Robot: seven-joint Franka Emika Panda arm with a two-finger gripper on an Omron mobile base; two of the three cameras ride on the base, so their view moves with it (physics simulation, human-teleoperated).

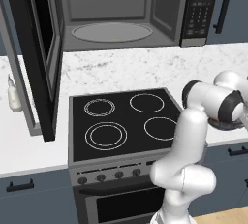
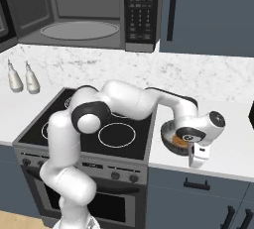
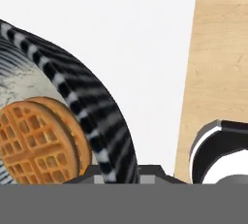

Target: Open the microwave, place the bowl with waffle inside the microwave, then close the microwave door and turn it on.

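Observation:
The microwave (image 1: 121, 9) stands open above the back counter, its grey inside and round turntable bare. The microwave door (image 1: 46, 48) is swung out to the left, its edge towards me. The dark ribbed bowl (image 2: 167, 135) sits on the white counter just right of the stove, and the golden waffle (image 3: 36, 143) lies inside it. My gripper (image 3: 118, 174) is at the bowl's near rim (image 3: 97, 111), with one fingertip on each side of the wall and closed on it. In the right base view the white hand hides most of the bowl.
The black four-ring stove (image 1: 123, 121) lies left of the bowl, behind the arm's base. Two bottles (image 2: 22, 79) stand on the left counter. The keypad panel (image 1: 201, 5) is at the microwave's right. The counter's front edge and the wood floor (image 3: 218, 48) lie beside the bowl.

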